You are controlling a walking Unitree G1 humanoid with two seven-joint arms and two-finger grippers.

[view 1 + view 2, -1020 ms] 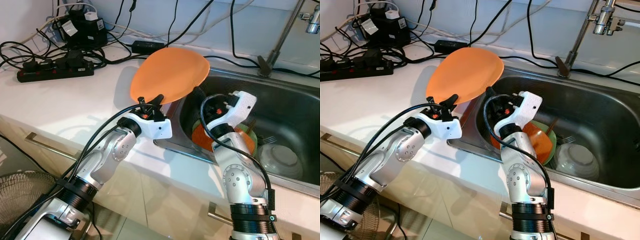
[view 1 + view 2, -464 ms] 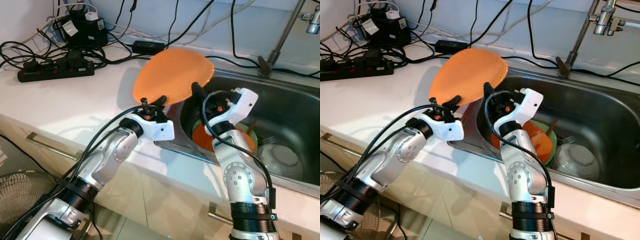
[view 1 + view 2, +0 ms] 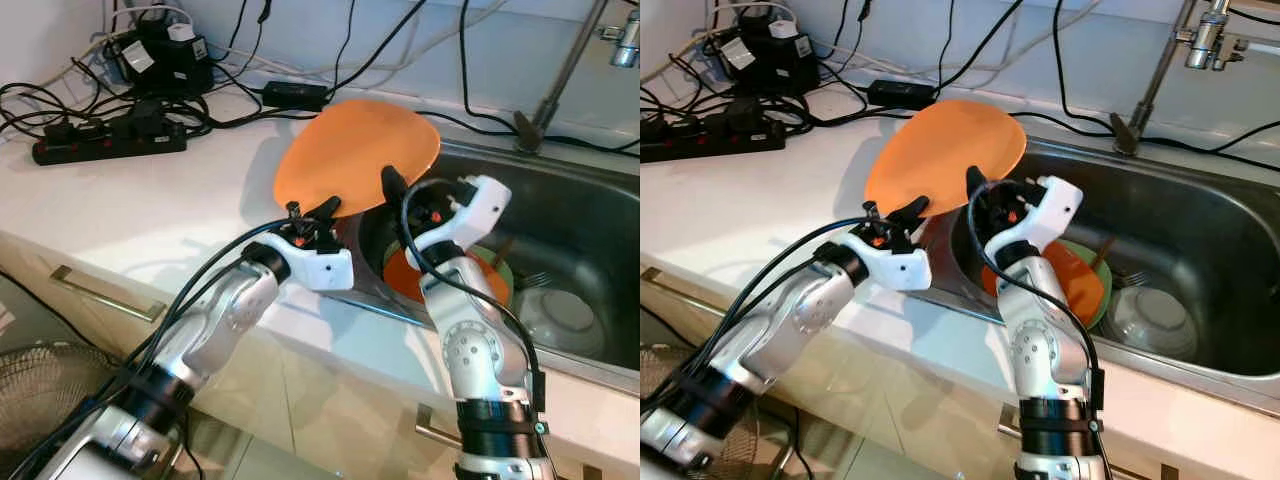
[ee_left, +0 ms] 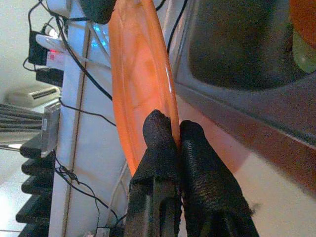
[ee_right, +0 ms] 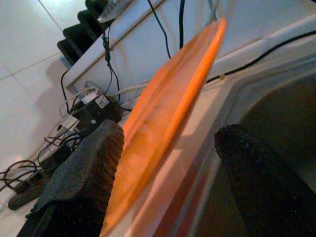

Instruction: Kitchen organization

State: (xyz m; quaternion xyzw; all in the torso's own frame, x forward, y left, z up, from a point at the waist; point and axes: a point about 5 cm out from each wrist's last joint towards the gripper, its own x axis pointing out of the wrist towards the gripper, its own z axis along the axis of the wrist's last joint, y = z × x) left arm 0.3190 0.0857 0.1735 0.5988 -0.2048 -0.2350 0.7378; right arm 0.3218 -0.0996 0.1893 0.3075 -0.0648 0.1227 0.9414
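Holding the orange plate (image 3: 355, 152) tilted in the air over the seam between white worktop (image 3: 150, 200) and sink (image 3: 590, 215), pinched at its lower rim by the left gripper (image 4: 177, 136), fingers pressed together on the edge. Right gripper (image 5: 168, 163) spread wide, one finger on each side of the plate's rim, not yet closed on it; looked like a handover in the making.

Judged early in the job: one plate lifted out, nothing seen put away yet. Still left in the sink: orange dish (image 3: 440, 280) on a green one (image 3: 500, 272), a white bowl (image 3: 560, 320), some cutlery.

Compared with a second ago: plate shifted toward the sink and turned a bit more upright, left arm reached further forward, right gripper still up at the plate's edge.
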